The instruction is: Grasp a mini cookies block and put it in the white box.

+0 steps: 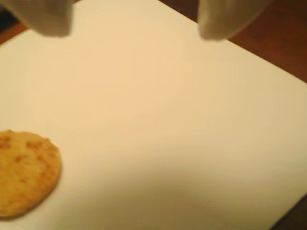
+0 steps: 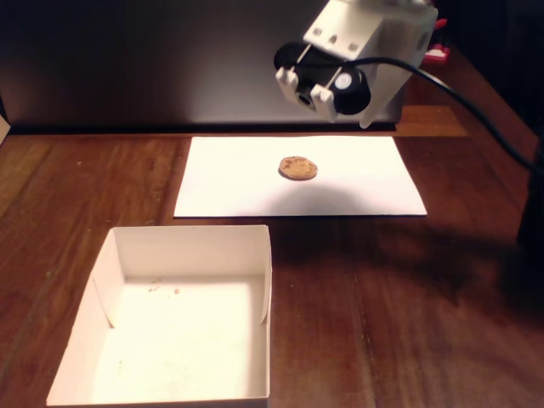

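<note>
Cookie (image 2: 298, 168) lay on the white sheet (image 2: 365, 183), well apart from the box (image 2: 268, 280) standing nearer on the worktop (image 2: 408, 306). In the wrist view the fingers (image 1: 134, 24) were spread wide and empty above the sheet, the cookie at lower left.

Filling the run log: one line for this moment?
phase: approach | tool: open, empty, above sheet | cookie: on sheet, untouched | box: no cookie inside
</note>
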{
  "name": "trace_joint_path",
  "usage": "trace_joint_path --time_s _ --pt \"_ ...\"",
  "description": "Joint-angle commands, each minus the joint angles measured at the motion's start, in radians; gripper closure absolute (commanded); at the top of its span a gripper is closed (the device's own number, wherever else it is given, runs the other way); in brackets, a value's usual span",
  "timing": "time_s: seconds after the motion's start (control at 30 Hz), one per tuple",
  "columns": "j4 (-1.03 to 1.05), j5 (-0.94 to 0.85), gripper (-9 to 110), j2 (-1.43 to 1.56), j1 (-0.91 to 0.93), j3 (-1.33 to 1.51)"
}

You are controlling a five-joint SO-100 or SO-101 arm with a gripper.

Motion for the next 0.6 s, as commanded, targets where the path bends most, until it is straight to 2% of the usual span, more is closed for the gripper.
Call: trace_joint_path --time_s 0.0,0.23,0.57 --pt "-0.017 0.009 82 -0.017 0.005 -0.133" --pt "-0.008 0.005 70 -0.149 -0.025 -0.23" --pt "0.135 0.04 67 -0.354 0.031 -0.534"
